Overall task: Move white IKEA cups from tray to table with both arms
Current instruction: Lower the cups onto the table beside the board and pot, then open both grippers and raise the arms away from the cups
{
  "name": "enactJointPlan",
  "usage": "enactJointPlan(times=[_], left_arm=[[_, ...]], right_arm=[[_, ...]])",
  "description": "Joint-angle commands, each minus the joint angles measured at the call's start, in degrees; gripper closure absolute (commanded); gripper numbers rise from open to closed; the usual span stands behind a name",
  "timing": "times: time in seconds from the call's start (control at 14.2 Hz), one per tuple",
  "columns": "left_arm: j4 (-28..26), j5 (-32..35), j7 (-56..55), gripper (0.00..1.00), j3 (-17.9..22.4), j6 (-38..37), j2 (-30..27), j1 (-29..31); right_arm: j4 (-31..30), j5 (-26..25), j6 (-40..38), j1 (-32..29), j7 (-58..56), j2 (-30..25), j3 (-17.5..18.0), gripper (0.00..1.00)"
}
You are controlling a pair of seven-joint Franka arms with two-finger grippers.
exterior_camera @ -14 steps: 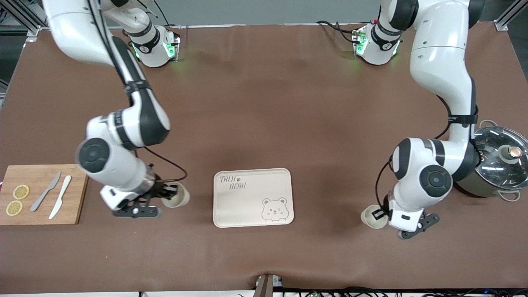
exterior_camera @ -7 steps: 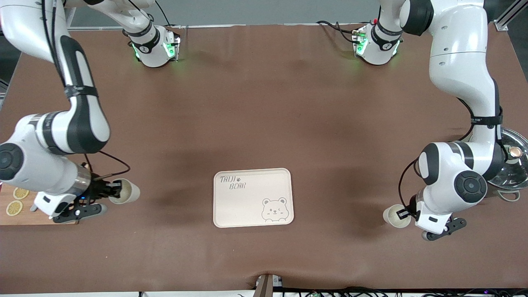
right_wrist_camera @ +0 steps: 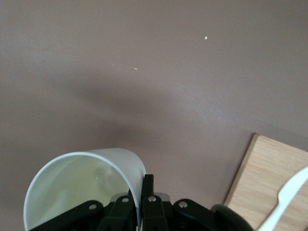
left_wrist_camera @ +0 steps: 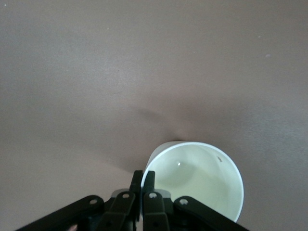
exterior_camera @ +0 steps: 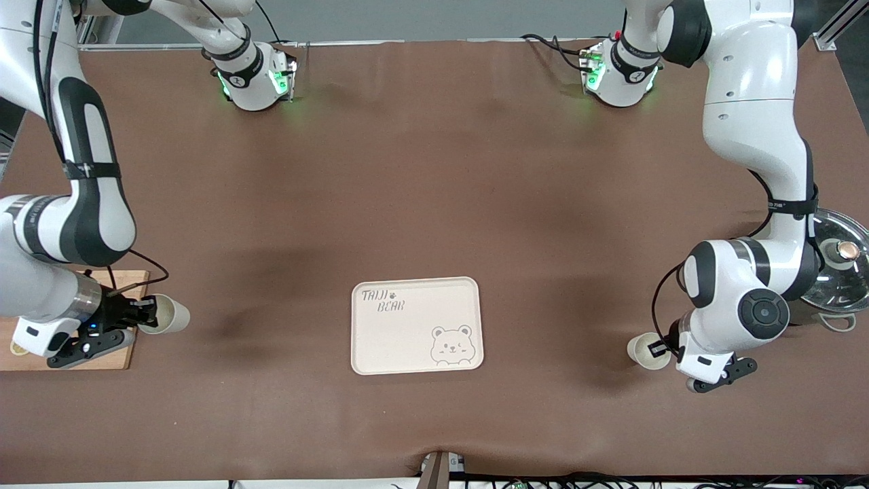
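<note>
Each hand pinches cup rim: left hand [exterior_camera: 657, 349] cup [exterior_camera: 640, 351], right hand [exterior_camera: 140, 314] cup [exterior_camera: 166, 316] (both upright).

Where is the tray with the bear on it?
In the front view the bear tray lies flat on the brown table, midway between the two arms' ends and toward the front camera. It holds nothing, and neither white cup is near it.

A cream rectangular tray printed with a bear [exterior_camera: 415, 324] lies mid-table; a bamboo cutting board [exterior_camera: 108, 354] and a glass-lidded steel pot [exterior_camera: 838, 272] sit at opposite ends
</note>
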Motion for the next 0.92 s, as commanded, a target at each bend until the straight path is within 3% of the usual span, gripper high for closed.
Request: enactJointPlan(times=[0.0, 0.35, 0.49, 0.85], left_arm=[[0.2, -0.9, 1.0, 0.99, -0.3, -0.2, -0.1, 0.6], [0.5, -0.8, 1.0, 0.21, -0.4, 0.0, -0.5, 0.9], [0.7, -0.7, 1.0, 0.00, -0.3, 0.0, -1.0, 0.9], [0.9, -0.7, 2.8, 0.00, -0.4, 0.0, -4.0, 1.1]], right_arm=[[-5.2, 0.0, 7.6, -0.5, -0.8, 0.8, 1.0, 1.00], [-6.1, -0.1, 12.4, -0.6, -0.9, 4.6, 1.0, 1.00], [-6.1, -0.1, 14.1, -0.8, -0.9, 6.0, 1.0, 1.00], [-6.1, -0.1, 15.9, -0.8, -0.9, 7.6, 1.0, 1.00]])
